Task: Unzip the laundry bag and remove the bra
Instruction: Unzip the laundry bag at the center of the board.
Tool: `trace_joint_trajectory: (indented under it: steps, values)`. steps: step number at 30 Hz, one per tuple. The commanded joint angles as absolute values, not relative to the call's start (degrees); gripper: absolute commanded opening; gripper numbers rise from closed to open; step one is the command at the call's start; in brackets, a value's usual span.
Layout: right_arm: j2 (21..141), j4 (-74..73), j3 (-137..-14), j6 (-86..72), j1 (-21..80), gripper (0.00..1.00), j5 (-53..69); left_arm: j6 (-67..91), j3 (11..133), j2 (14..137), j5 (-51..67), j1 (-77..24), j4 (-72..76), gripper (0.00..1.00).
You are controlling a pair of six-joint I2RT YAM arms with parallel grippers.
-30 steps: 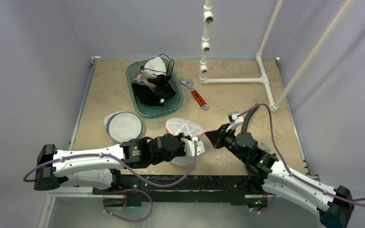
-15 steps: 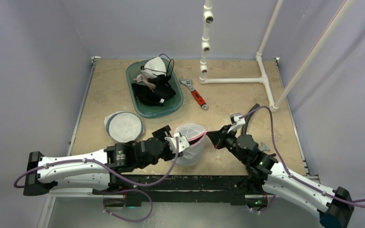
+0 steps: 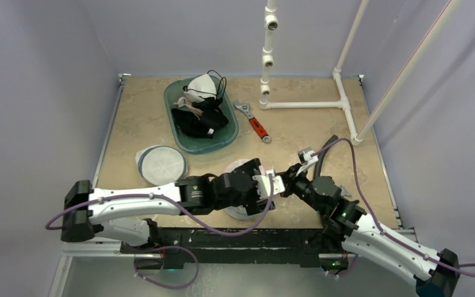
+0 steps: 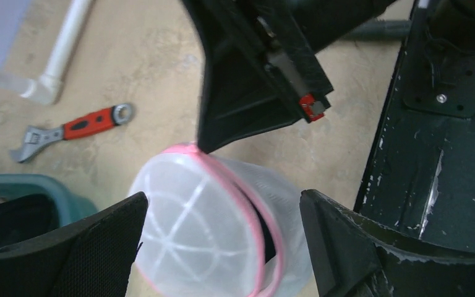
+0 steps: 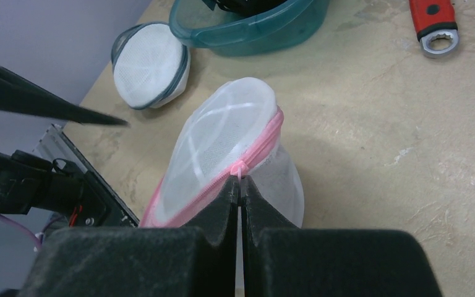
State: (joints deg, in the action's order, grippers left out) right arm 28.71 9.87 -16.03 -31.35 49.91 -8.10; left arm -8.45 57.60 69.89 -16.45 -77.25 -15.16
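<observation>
The laundry bag (image 4: 192,223) is a white mesh dome with a pink zipper (image 5: 256,151). It stands tilted on the table near the front edge, and in the top view only a slice of the bag (image 3: 237,166) shows past my left arm. My right gripper (image 5: 240,180) is shut on the pink zipper pull. My left gripper (image 4: 222,204) hangs open just above the bag, one finger on each side, touching nothing. The zipper is parted a little and shows a dark gap (image 4: 266,232). I cannot make out the bra.
A second mesh bag with grey trim (image 3: 159,164) lies to the left. A teal basin (image 3: 227,137) of dark and white clothes sits behind, with a red-handled wrench (image 3: 256,127) beside it. A white pipe frame (image 3: 303,104) stands at the back right. The black front rail (image 4: 445,161) is close.
My left gripper has opened, let go of the bag and swung right over it, close to the right gripper. The right gripper has stayed shut on the zipper pull.
</observation>
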Motion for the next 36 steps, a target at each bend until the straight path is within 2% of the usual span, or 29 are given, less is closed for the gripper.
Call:
trace_joint_trajectory:
  steps: [1, 7, 15, 16, 23, 27, 28, 36]
  values:
    - [27.4, 9.4, -18.8, -29.8, 49.9, 0.0, -7.4, -6.2, 58.4, 75.0, -12.4, -77.5, -9.4, 0.92]
    - [26.6, 9.9, -18.8, -29.7, 49.9, 0.0, -5.1, -4.7, 55.7, 78.8, -19.0, -77.6, -5.1, 0.91]
    - [26.5, 12.5, -18.5, -28.3, 49.9, 0.0, 0.6, -7.4, 53.4, 79.6, -26.0, -77.4, -0.8, 0.8]
    - [26.5, 12.8, -18.5, -28.2, 49.9, 0.0, 1.7, -7.9, 53.4, 79.7, -26.2, -77.4, -0.9, 0.76]
    - [25.7, 13.2, -19.7, -28.3, 49.8, 0.0, 3.8, -10.4, 53.4, 78.6, -23.0, -76.9, -3.6, 0.24]
    - [25.0, 12.2, -21.5, -29.3, 49.9, 0.0, 2.8, -13.3, 50.0, 73.4, -20.1, -76.9, -3.6, 0.03]
    - [25.0, 12.0, -21.9, -29.5, 49.9, 0.0, 2.7, -14.0, 49.3, 72.2, -19.5, -76.9, -3.5, 0.0]
    - [26.3, 11.3, -23.4, -30.2, 49.9, 0.0, 0.3, -16.6, 47.9, 66.5, -20.0, -76.9, -7.7, 0.0]
